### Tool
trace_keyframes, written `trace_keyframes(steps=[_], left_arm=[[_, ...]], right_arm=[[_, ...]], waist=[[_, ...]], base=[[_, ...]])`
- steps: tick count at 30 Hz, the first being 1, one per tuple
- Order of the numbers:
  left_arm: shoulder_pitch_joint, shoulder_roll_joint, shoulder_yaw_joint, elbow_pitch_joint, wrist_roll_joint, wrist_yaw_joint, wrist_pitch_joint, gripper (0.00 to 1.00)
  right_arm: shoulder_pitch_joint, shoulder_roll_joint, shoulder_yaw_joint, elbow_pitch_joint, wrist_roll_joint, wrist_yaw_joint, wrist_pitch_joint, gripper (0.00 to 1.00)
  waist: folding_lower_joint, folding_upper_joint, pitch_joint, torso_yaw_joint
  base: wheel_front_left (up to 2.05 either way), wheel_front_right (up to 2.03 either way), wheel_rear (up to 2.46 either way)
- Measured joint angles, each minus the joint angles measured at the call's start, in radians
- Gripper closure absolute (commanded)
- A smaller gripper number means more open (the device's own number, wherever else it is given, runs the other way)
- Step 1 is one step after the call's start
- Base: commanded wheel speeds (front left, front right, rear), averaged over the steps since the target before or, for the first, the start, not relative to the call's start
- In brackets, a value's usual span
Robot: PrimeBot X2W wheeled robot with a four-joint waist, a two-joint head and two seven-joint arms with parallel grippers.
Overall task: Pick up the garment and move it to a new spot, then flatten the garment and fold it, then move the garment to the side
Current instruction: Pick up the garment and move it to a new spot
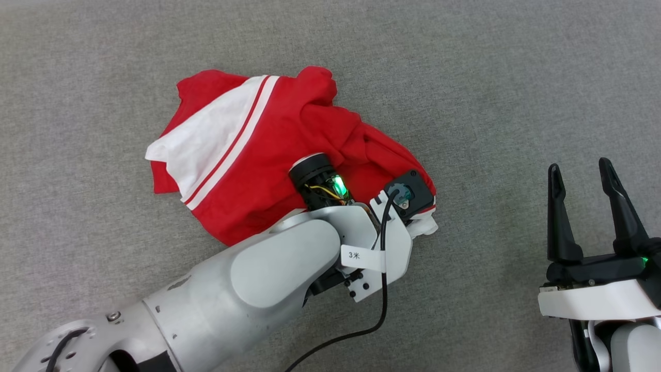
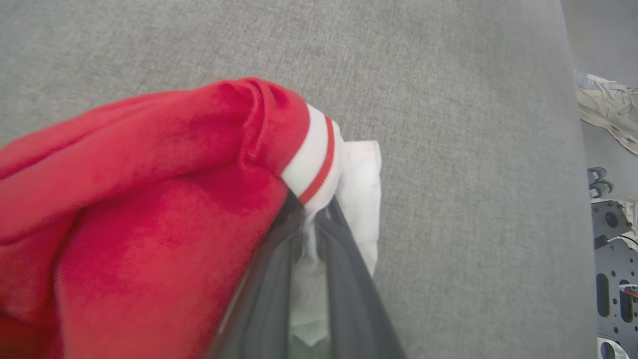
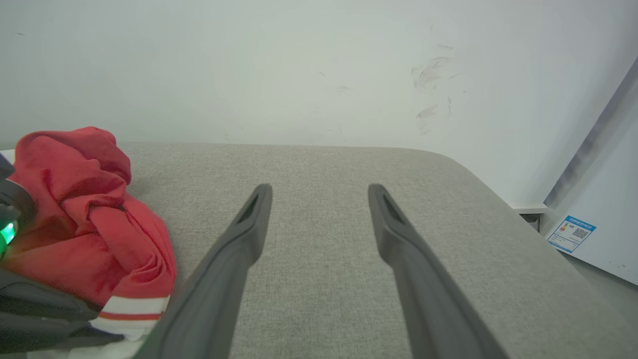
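To the left of the shirt, the grey mat (image 1: 77, 129) is bare and wide, with lots of room. The shirt (image 1: 289, 144) lies in a crumpled heap on the mat. It is red, with a white sleeve and red stripes on its left part. My left arm (image 1: 248, 279) reaches over the near side of the shirt. My left gripper (image 2: 313, 214) is pressed together and pinches the white striped cuff at the shirt's right corner. My left wrist view shows this pinch close up. In my head view my own wrist covers those fingers.

To the right of the shirt there is more bare mat. My right gripper (image 1: 581, 170) is out there, well apart from the shirt, with its two fingers spread wide over the mat.

My right wrist view shows the mat's far edge behind the shirt, right against a pale wall (image 3: 299, 65). It also shows the mat's round corner, far right of the shirt, and a white panel (image 3: 603, 199) with a blue sticker (image 3: 571, 233) past it. My left wrist view shows another mat edge, away from the shirt, and a shoe (image 2: 605, 107) on the floor (image 2: 598, 144) beyond it.
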Motion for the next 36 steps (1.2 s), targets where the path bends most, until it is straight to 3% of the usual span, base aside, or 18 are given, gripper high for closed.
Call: trace_keyframes(steps=[4, 6, 13, 20, 29, 36], left_arm=[[0.013, -0.009, 0.001, 0.017, 0.01, 0.001, -0.041, 1.0], [0.013, -0.018, -0.004, 0.042, 0.009, 0.001, -0.102, 0.0], [-0.017, -0.064, 0.043, 0.129, -0.009, 0.007, -0.415, 0.0], [0.024, -0.055, 0.123, 0.152, -0.004, 0.107, -0.604, 0.0], [0.183, 0.049, 0.293, 0.049, 0.038, 0.289, -0.653, 0.0], [0.4, 0.138, 0.517, -0.119, 0.132, 0.38, -0.654, 0.0]], right_arm=[[0.0, 0.0, -0.002, 0.006, -0.003, 0.0, 0.0, 0.0], [0.0, 0.0, 0.0, 0.01, -0.01, 0.0, 0.0, 0.0], [0.026, 0.0, -0.007, 0.021, -0.032, 0.0, 0.0, 0.0], [0.077, 0.0, -0.013, 0.031, -0.044, 0.0, 0.0, 0.0], [0.126, 0.0, -0.013, 0.037, -0.053, 0.0, 0.0, 0.0], [0.152, 0.001, -0.008, 0.043, -0.053, 0.0, 0.0, 0.0]], waist=[[0.0, 0.0, -0.006, 0.005], [0.0, 0.0, -0.019, 0.011], [0.0, 0.0, -0.098, 0.032], [0.0, 0.0, -0.193, 0.072], [-0.0001, 0.0, -0.292, 0.141], [-0.0001, 0.0, -0.347, 0.189]], base=[[0.0, 0.0, 0.0], [0.0, 0.0, 0.0], [0.0, 0.0, 0.0], [0.0, 0.0, 0.0], [0.0, 0.0, 0.0], [0.0, 0.0, 0.0]])
